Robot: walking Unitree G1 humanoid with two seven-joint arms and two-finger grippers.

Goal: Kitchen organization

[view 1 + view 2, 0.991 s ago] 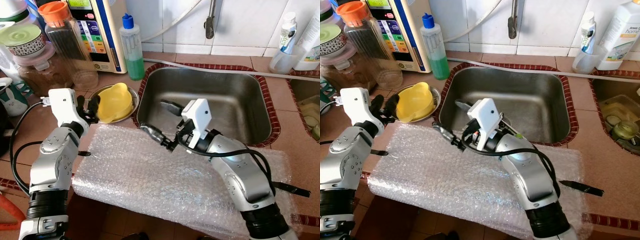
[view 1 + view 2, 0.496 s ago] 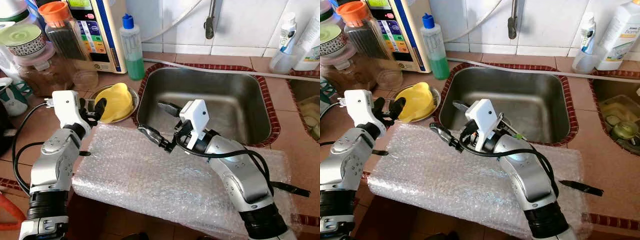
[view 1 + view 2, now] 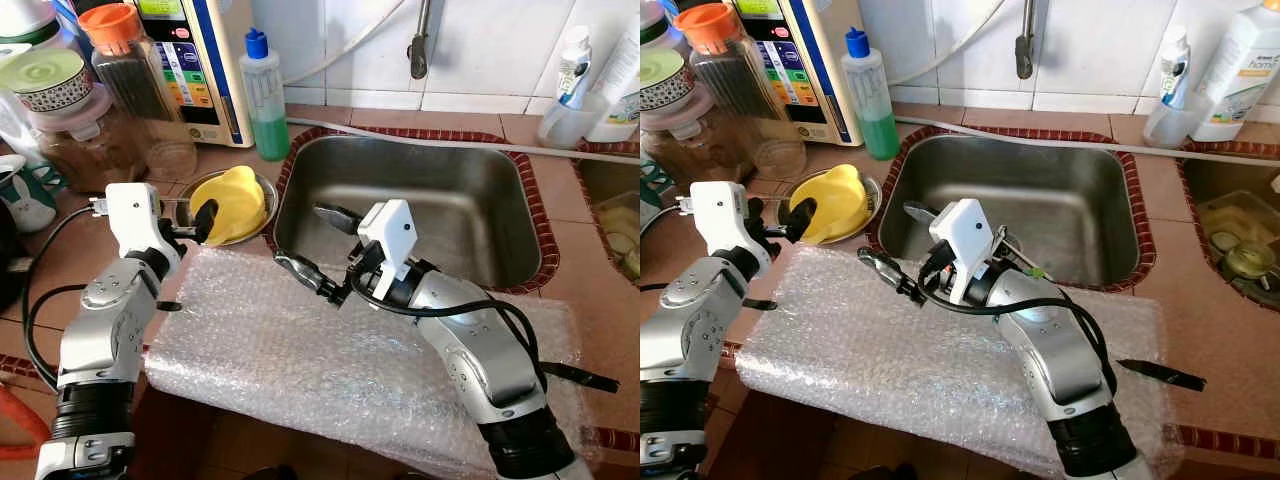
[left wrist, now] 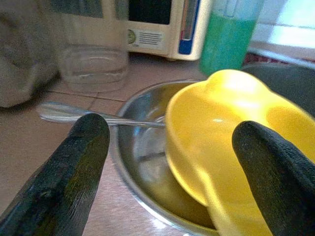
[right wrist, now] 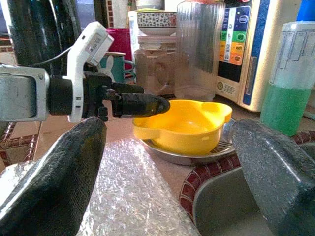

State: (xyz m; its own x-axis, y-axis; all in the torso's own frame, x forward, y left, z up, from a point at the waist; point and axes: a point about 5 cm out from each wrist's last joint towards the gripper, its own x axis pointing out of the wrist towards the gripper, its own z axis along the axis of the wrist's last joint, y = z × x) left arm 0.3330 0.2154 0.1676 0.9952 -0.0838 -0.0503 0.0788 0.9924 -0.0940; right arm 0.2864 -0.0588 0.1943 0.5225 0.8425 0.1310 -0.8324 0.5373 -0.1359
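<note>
Left eye view: your left gripper has closed in on the yellow bowl

Left to right, you see two jars at ten o'clock, the right one a clear jar (image 3: 135,80) with an orange lid. Just below it your left gripper (image 3: 195,215) has advanced since a second ago: its fingers then stood short of the dish, and now one fingertip (image 3: 800,212) overlaps the near rim of the one yellow bowl (image 3: 232,203). That bowl sits tilted in one steel dish (image 3: 262,187), with one spoon (image 4: 78,114) resting across the dish's rim. In the left wrist view the jaws are spread wide, one finger either side of the bowl's edge, not yet touching it on both sides.

One green soap bottle (image 3: 265,97) stands at twelve o'clock. One sheet of bubble wrap (image 3: 300,350) covers the counter at six o'clock.

Your right gripper (image 3: 318,250) hovers over the near left corner of the sink (image 3: 500,200), jaws wide apart and empty; it has shifted slightly left. One dark strap end sticks out from your right arm at four o'clock.
</note>
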